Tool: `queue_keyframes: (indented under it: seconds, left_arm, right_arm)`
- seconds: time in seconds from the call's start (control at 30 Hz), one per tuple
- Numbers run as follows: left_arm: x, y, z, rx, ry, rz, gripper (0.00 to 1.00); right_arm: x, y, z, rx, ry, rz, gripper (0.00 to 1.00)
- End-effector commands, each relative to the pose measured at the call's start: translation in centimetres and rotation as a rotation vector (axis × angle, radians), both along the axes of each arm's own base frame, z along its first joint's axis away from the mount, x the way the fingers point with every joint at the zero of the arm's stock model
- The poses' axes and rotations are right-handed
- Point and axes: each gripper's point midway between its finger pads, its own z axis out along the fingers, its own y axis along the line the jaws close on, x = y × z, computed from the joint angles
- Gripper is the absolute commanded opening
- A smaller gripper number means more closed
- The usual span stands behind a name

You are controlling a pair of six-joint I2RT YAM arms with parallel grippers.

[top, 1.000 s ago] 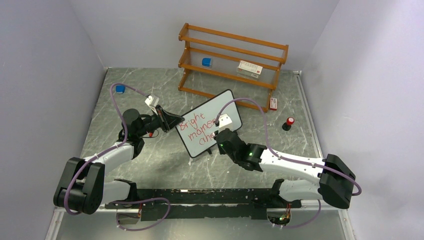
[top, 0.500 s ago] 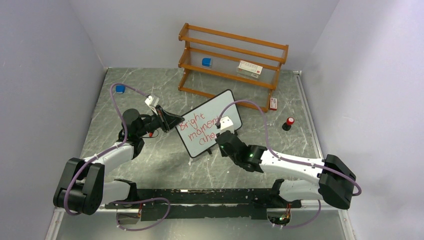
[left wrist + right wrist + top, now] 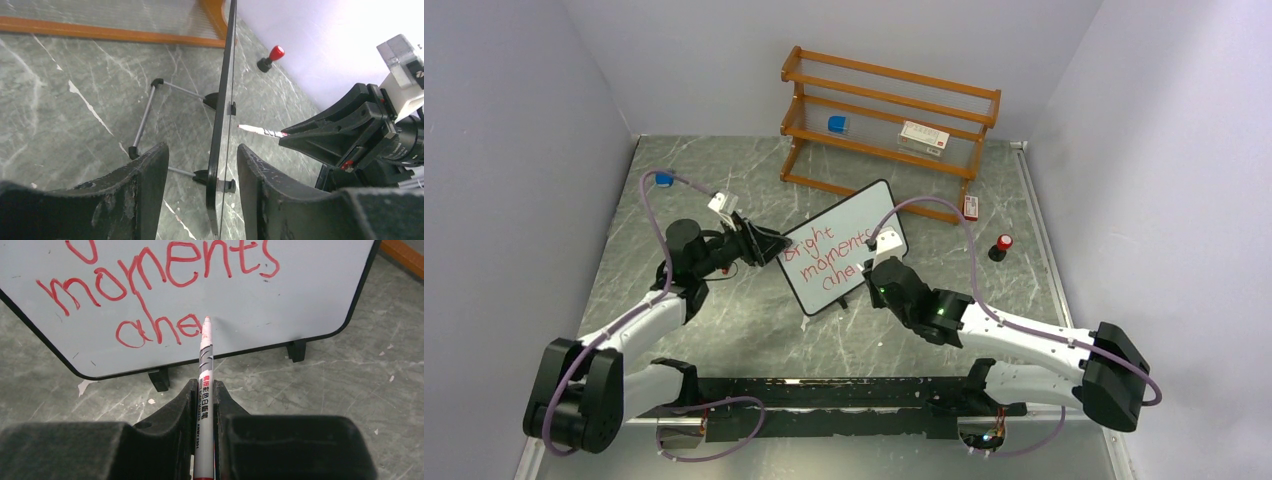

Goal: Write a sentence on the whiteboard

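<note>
1. Near the middle of the grey marbled worktop (image 3: 724, 320), the whiteboard (image 3: 844, 245) stands tilted on its small black feet, just in front of the wooden shelf (image 3: 889, 100).
2. Red writing on the board reads "Bright moments ahe".
3. At the board's left edge, the left hand (image 3: 776, 243) is spread. One of its fingers (image 3: 150, 190) sits on each side of the thin black frame, with a gap showing on both sides.
4. The right hand (image 3: 202, 390) is clamped narrowly on a marker (image 3: 205, 355), which sticks forward between its fingers.
5. The marker's tip sits right after the "e" of "ahe". I cannot tell whether it touches the surface.
6. The shelf holds a blue block (image 3: 837, 124) towards its left and a white box (image 3: 923, 137) with red print towards its right, apparently on the same tier.
7. A small box (image 3: 970, 207) leans by the shelf's right foot.
8. A red-topped knob (image 3: 1003, 246) stands on the worktop near that box, to the right of the board.
9. A small blue object (image 3: 664, 179) lies far left on the worktop.
</note>
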Motion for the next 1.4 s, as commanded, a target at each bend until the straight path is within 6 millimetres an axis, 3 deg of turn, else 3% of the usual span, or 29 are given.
queue_keyframes:
  seconds: [0.0, 0.27, 0.63, 0.8, 1.0, 1.2, 1.37]
  left_arm:
    - [0.2, 0.7, 1.2, -0.005, -0.006, 0.071, 0.58]
    - [-2.1, 0.6, -0.2, -0.063, 0.063, 0.064, 0.57]
    - [-4.6, -0.7, -4.0, -0.042, 0.148, 0.027, 0.53]
    - [-4.2, -0.8, -4.8, -0.049, 0.147, 0.039, 0.46]
    - [-3.2, -0.5, -5.5, 0.009, 0.142, 0.067, 0.26]
    - [-1.7, 0.3, -4.8, 0.110, 0.076, 0.103, 0.13]
    - [-1.7, 0.2, -5.0, 0.131, 0.069, 0.091, 0.05]
  right_arm:
    - [0.4, -0.8, 0.3, 0.006, -0.020, -0.023, 0.00]
    - [0.8, -0.9, 0.3, 0.013, -0.034, -0.026, 0.00]
    - [0.8, -1.0, 0.3, 0.022, -0.042, -0.028, 0.00]
    - [0.8, -0.8, 0.1, 0.023, -0.041, -0.021, 0.00]
    - [0.9, -1.3, 0.1, 0.008, -0.044, -0.029, 0.00]
    - [0.9, -1.1, -0.2, -0.004, -0.043, -0.020, 0.00]
    - [1.3, -0.5, 0.1, -0.010, -0.058, -0.010, 0.00]
